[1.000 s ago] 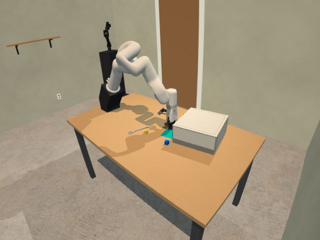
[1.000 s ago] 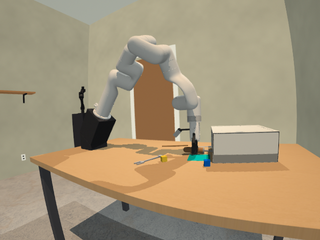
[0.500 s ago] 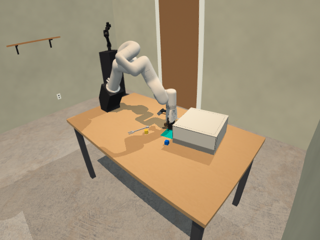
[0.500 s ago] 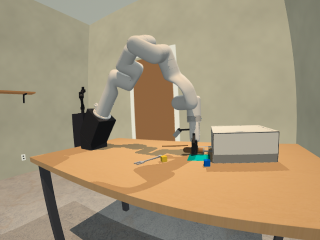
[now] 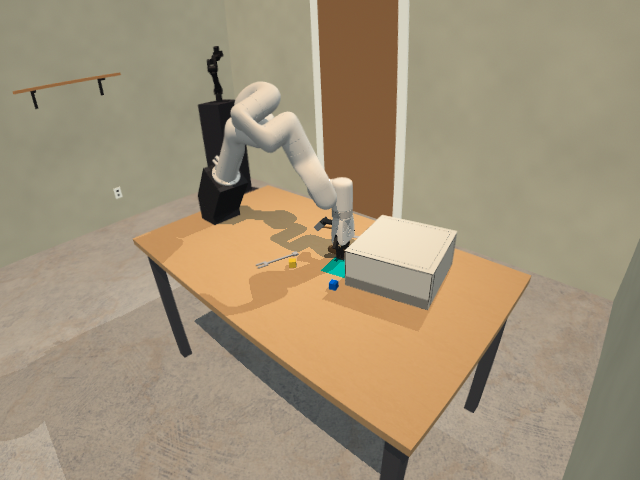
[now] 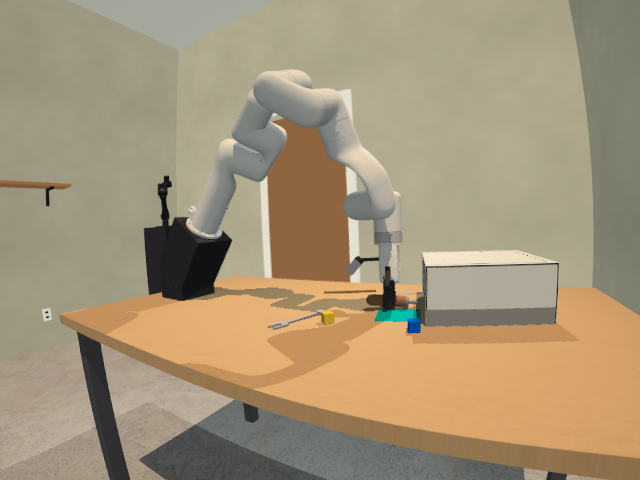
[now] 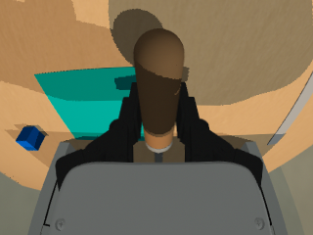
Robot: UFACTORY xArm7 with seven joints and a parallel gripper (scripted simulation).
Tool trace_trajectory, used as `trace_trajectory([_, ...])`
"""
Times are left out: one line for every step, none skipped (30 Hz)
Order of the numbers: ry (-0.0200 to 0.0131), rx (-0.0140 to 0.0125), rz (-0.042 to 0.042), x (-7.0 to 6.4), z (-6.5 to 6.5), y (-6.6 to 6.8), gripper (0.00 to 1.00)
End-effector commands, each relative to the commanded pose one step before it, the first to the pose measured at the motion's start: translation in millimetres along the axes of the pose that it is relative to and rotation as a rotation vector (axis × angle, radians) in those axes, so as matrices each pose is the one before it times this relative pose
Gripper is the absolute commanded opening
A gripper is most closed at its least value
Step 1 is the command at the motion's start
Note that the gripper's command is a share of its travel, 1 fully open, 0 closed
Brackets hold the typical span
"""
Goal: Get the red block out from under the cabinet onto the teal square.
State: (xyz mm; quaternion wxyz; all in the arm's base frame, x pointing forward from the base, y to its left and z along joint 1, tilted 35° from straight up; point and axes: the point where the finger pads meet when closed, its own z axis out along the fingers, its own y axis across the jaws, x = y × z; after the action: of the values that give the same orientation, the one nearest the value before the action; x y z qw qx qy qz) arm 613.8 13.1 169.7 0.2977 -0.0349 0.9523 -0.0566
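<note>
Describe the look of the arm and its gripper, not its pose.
The arm is smooth, rounded off-white segments on an angular black base. A grey band rings the wrist. The gripper has a grey body with visible screws and dark fingers. No cables show.

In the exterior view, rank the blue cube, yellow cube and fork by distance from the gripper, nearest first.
From the gripper, shut on a brown wooden handle:
1. Blue cube, just below and right, by the cabinet.
2. Yellow cube, to the left.
3. Fork, beyond the yellow cube, farther left.
</note>
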Motion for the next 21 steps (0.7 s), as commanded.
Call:
trace_trajectory([-0.00308,0.00002,-0.00074,-1.32,-1.00,0.34,0.00])
trace_trajectory([0.00000,0.00000,0.00000,0.00,0.00,0.00,0.00])
trace_trajectory([0.00000,0.00000,0.00000,0.11,0.00,0.00,0.00])
trace_trajectory([0.00000,0.00000,0.00000,0.15,0.00,0.00,0.00])
trace_trajectory([0.00000,0.00001,0.00000,0.20,0.00,0.00,0.00])
trace_trajectory([0.00000,0.00001,0.00000,0.25,0.00,0.00,0.00])
trace_trajectory([0.00000,0.00001,0.00000,0.30,0.00,0.00,0.00])
trace_trajectory([0.00000,0.00001,0.00000,0.37,0.00,0.00,0.00])
trace_trajectory([0.00000,0.00000,0.00000,0.43,0.00,0.00,0.00])
trace_trajectory([0.00000,0.00000,0.00000,0.50,0.00,0.00,0.00])
trace_trajectory([0.00000,0.00000,0.00000,0.58,0.00,0.00,0.00])
trace_trajectory([0.00000,-0.00001,0.00001,0.66,0.00,0.00,0.00])
trace_trajectory([0.00000,-0.00002,0.00001,0.74,0.00,0.00,0.00])
trace_trajectory([0.00000,-0.00001,0.00001,0.82,0.00,0.00,0.00])
trace_trajectory([0.00000,0.00002,0.00000,0.92,0.00,0.00,0.00])
trace_trajectory([0.00000,0.00001,0.00000,1.01,0.00,0.00,0.00])
trace_trajectory([0.00000,0.00000,0.00001,1.10,0.00,0.00,0.00])
trace_trajectory([0.00000,0.00000,0.00000,0.00,0.00,0.00,0.00])
trace_trajectory([0.00000,0.00000,0.00000,0.00,0.00,0.00,0.00])
trace_trajectory([0.00000,-0.00002,0.00001,1.20,0.00,0.01,0.00])
trace_trajectory([0.00000,0.00001,0.00000,1.30,0.00,0.00,0.00])
